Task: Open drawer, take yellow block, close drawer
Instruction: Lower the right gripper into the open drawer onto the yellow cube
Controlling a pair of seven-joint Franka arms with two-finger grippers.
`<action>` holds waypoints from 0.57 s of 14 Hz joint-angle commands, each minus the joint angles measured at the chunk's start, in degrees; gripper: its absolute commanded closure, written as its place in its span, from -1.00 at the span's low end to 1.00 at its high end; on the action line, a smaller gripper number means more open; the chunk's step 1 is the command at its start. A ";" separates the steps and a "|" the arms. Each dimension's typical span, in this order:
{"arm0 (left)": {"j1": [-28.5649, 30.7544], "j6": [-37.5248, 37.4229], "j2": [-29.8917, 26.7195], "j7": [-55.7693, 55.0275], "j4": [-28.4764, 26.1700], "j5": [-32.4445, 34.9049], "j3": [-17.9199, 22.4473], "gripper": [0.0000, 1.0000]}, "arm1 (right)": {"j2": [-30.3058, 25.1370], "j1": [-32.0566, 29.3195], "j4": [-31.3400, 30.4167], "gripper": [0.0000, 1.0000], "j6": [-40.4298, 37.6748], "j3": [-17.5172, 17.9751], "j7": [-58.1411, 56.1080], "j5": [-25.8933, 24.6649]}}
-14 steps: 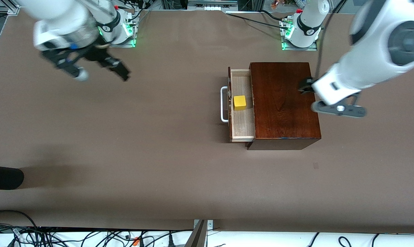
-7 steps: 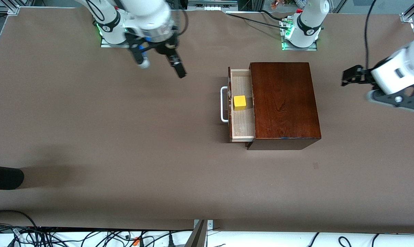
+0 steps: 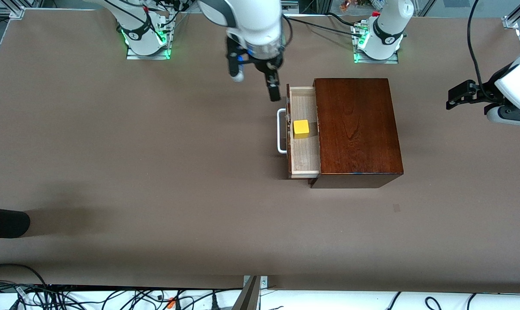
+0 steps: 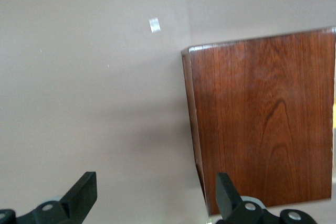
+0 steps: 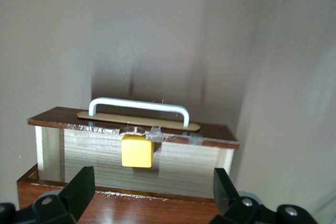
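Front view: a dark reddish-brown wooden box (image 3: 358, 129) sits on the brown table (image 3: 156, 172), toward the left arm's end and nearer the edge where the arm bases stand. Its drawer (image 3: 303, 161) is pulled out toward the right arm's end, enough to bare the pale wood tray. The yellow block (image 3: 301, 128) rests inside the tray, against the front panel that carries the white handle (image 3: 281, 131), so it can be reached from above. The right gripper (image 3: 255, 86) hangs over the table just beside the drawer's corner nearest the bases, fingers spread wide and empty, likely heading for the block. The left gripper (image 3: 456, 97) waits over the table's end, clear of the box. A dark object (image 3: 5, 221) lies at the table's edge at the right arm's end, well apart.

Left wrist view: the left gripper's fingers (image 4: 84, 195) stand wide apart, holding nothing, above bare table beside the box top (image 4: 262, 119).

Right wrist view: the open fingers (image 5: 79, 190) frame the block (image 5: 137, 151). The drawer's front panel and the box's overhanging edge leave a narrow slot, which may crowd the fingers.
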 commanded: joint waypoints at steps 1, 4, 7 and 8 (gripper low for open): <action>-1.08 2.83 -3.98 -4.62 -5.04 -0.96 0.93 -1.00 | 6.85 2.88 5.50 -1.00 2.99 -0.61 7.27 -3.13; -0.73 0.37 -2.57 -4.71 -3.20 -0.88 0.66 -1.00 | 10.20 4.82 5.50 -1.00 5.99 -1.57 9.49 -4.90; -0.73 -0.42 -2.48 -4.80 -2.84 -0.61 0.40 -1.00 | 12.40 6.14 5.50 -1.00 9.94 -3.33 10.63 -4.90; -0.73 -0.60 -2.48 -4.81 -2.84 -0.61 0.31 -1.00 | 13.19 6.75 5.50 -1.00 10.99 -4.29 10.63 -4.90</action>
